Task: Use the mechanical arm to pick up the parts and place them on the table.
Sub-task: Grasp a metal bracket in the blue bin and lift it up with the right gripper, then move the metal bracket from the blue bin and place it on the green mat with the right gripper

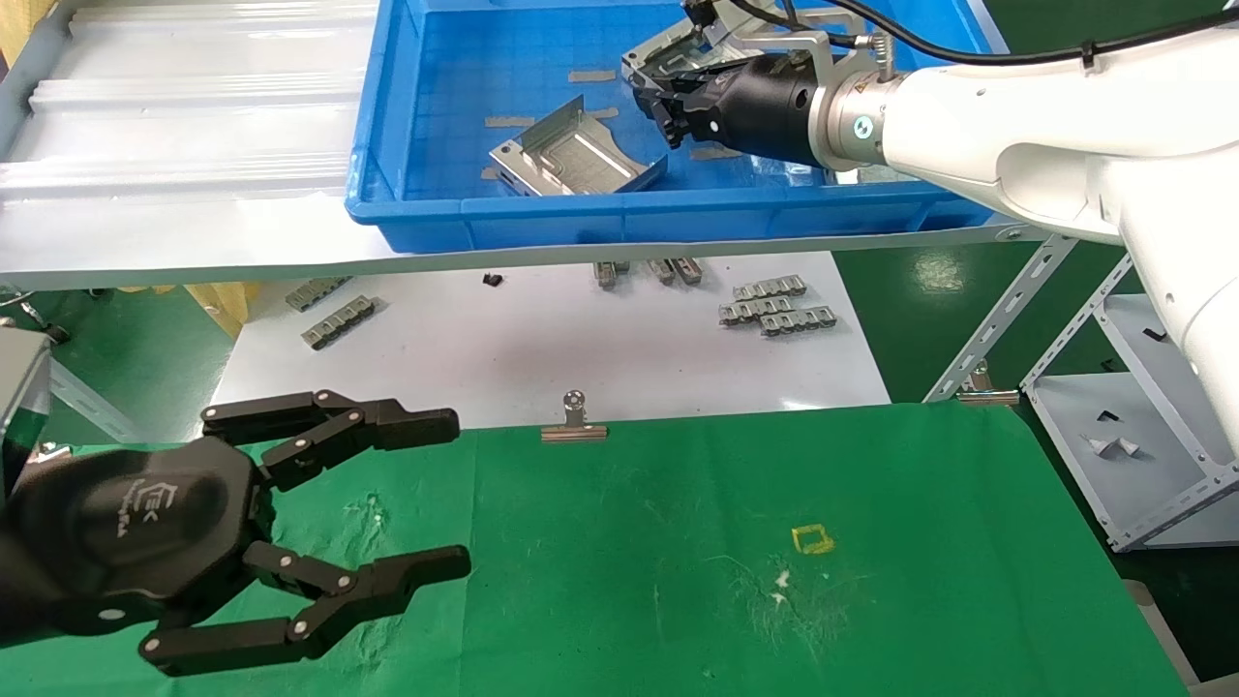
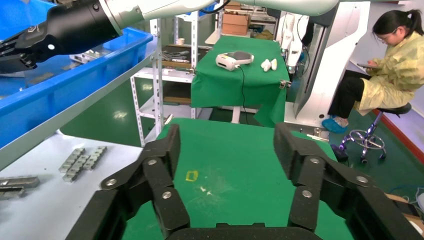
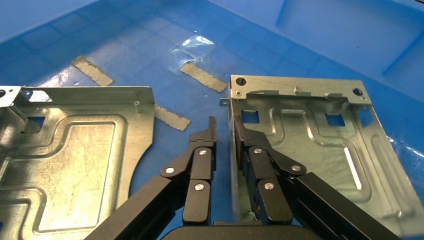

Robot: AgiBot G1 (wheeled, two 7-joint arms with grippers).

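Note:
Two shiny silver parts lie in the blue bin (image 1: 581, 218): one near its front edge, one at the back (image 1: 668, 58). My right gripper (image 1: 663, 106) reaches into the bin at the back part. In the right wrist view the right gripper (image 3: 226, 131) is narrowly open and straddles the upturned side flange of that part (image 3: 310, 145); one finger touches the flange, the other stands a small gap off. The other part (image 3: 75, 160) lies beside it. My left gripper (image 1: 460, 492) hangs half open and empty over the green table (image 1: 678, 503), as the left wrist view shows (image 2: 226, 137).
The bin stands on a silvery ribbed shelf (image 1: 194, 145). Below it a white sheet (image 1: 542, 339) holds grey clip strips (image 1: 774, 305). A binder clip (image 1: 574, 421) grips the cloth's far edge. A yellow square outline (image 1: 811, 538) marks the table. A seated person (image 2: 395, 65) is beyond the table.

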